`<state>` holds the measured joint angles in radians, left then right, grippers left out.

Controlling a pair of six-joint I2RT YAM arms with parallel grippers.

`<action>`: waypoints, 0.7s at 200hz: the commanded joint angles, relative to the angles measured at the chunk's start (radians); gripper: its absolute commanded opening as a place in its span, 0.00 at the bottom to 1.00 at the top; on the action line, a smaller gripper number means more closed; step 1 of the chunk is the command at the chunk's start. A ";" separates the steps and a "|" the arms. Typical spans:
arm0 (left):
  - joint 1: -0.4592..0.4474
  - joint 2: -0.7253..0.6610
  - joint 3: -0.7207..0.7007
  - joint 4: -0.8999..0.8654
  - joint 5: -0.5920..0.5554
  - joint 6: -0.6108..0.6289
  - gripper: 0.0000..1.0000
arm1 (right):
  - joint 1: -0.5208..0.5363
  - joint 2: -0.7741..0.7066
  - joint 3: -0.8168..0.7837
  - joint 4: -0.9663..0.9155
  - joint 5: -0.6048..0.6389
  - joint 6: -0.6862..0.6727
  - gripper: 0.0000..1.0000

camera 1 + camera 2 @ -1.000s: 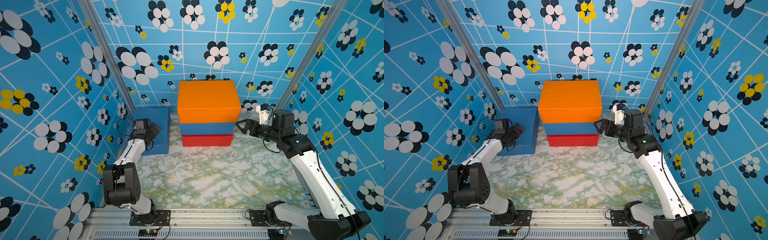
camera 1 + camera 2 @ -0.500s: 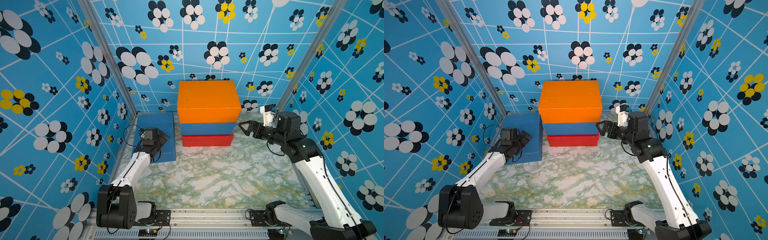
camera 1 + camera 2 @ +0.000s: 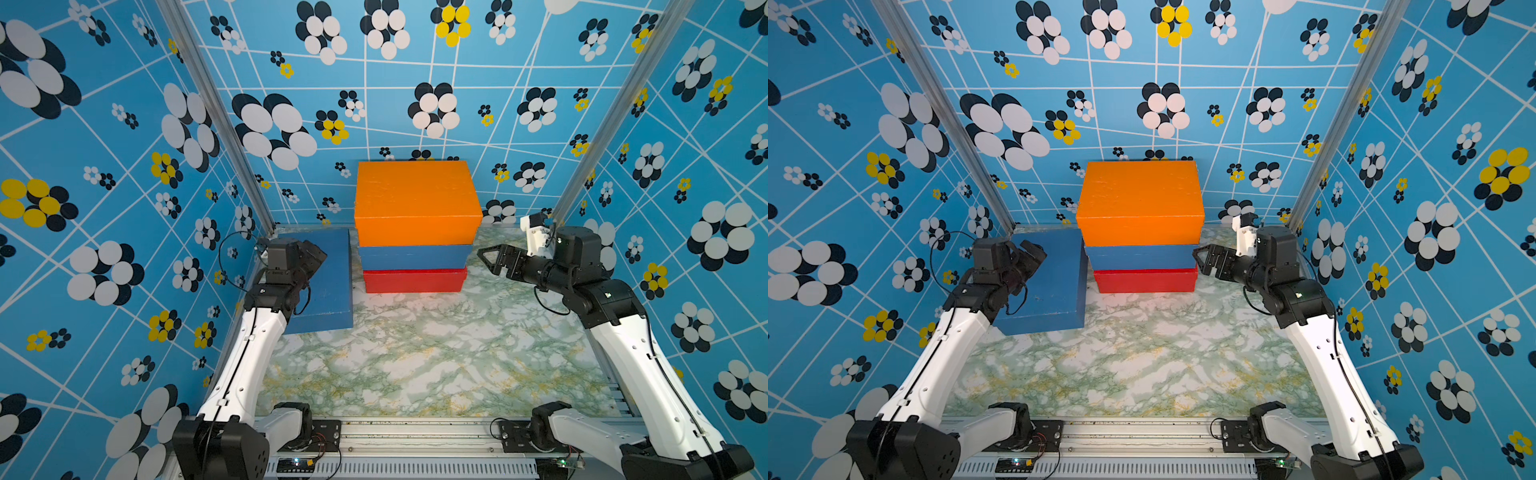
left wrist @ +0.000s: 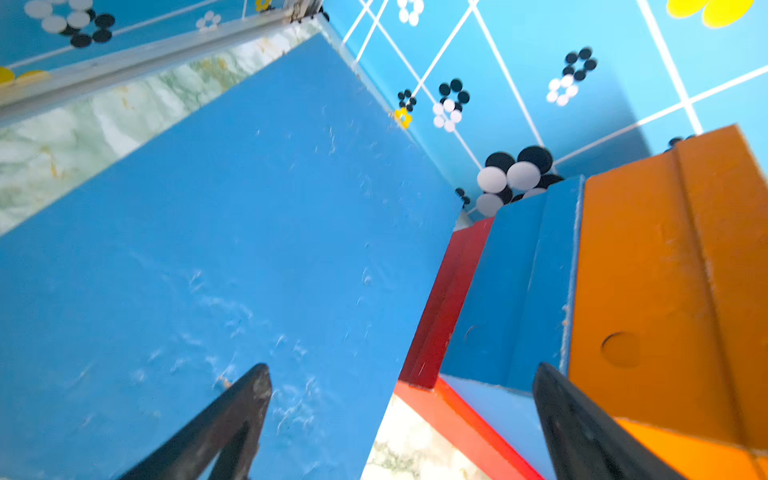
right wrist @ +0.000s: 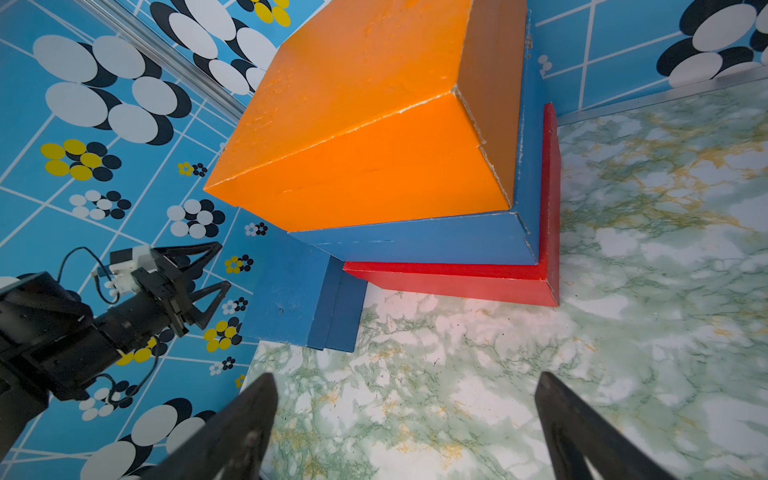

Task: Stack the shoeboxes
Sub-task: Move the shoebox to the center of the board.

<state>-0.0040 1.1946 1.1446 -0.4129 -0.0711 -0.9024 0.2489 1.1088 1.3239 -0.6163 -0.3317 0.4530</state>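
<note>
Shoeboxes [image 3: 413, 257]: stacked orange box [image 3: 415, 199] lies crosswise; loose blue box [image 3: 332, 291] beside it runs front-to-back; your left claw [image 4: 401, 374], right claw [image 5: 405, 376] spread.

Both top views: looking down from high front edge, facing back wall [image 3: 415, 104], covering whole marble table [image 3: 415, 353]. Left wrist view: looking from close above lone blue box [image 4: 208, 228] toward stack [image 4: 623, 270]. Right wrist view: looking from farther off at same stack and lone blue box.
</note>
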 commanded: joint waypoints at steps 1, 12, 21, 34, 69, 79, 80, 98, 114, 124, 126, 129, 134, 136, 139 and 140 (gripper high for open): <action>0.091 0.095 0.082 0.000 0.057 0.063 1.00 | 0.010 -0.024 -0.039 0.019 -0.033 0.012 0.98; 0.136 0.157 0.136 -0.005 0.083 0.083 0.99 | 0.036 -0.030 -0.063 0.025 -0.026 0.009 0.98; 0.169 0.205 0.176 -0.018 0.102 0.100 1.00 | 0.068 -0.030 -0.087 0.035 -0.018 0.010 0.97; 0.205 0.254 0.207 -0.033 0.114 0.113 1.00 | 0.121 -0.024 -0.127 0.049 -0.008 0.010 0.97; 0.246 0.250 0.125 -0.010 0.070 0.131 1.00 | 0.280 0.033 -0.226 0.119 0.042 0.009 0.94; 0.251 0.227 0.077 0.007 0.045 0.132 1.00 | 0.329 0.064 -0.239 0.149 0.049 0.012 0.94; 0.252 0.225 0.073 0.007 0.043 0.132 1.00 | 0.334 0.067 -0.239 0.151 0.049 0.013 0.93; 0.278 0.181 0.004 0.015 0.022 0.129 0.99 | 0.420 0.147 -0.224 0.184 0.051 0.001 0.92; 0.293 0.134 -0.064 0.020 0.007 0.128 1.00 | 0.478 0.230 -0.201 0.219 0.041 -0.006 0.92; 0.298 0.106 -0.104 0.023 -0.003 0.128 1.00 | 0.503 0.285 -0.184 0.248 0.034 0.001 0.90; 0.298 0.100 -0.112 0.023 -0.005 0.127 0.99 | 0.507 0.297 -0.182 0.254 0.031 0.003 0.90; 0.300 0.092 -0.120 0.024 -0.007 0.126 1.00 | 0.514 0.314 -0.174 0.263 0.027 0.005 0.90; 0.302 0.079 -0.140 0.023 -0.010 0.125 0.99 | 0.525 0.343 -0.167 0.280 0.017 0.011 0.90; 0.302 0.073 -0.148 0.022 -0.012 0.125 0.99 | 0.529 0.354 -0.163 0.286 0.015 0.013 0.90; 0.302 0.065 -0.158 0.022 -0.015 0.125 0.99 | 0.536 0.371 -0.154 0.296 0.010 0.016 0.89; 0.302 0.062 -0.161 0.023 -0.016 0.125 1.00 | 0.538 0.377 -0.151 0.298 0.010 0.017 0.89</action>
<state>0.2874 1.3319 1.0504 -0.4038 -0.0429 -0.7921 0.7441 1.3838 1.1122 -0.4217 -0.3000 0.4568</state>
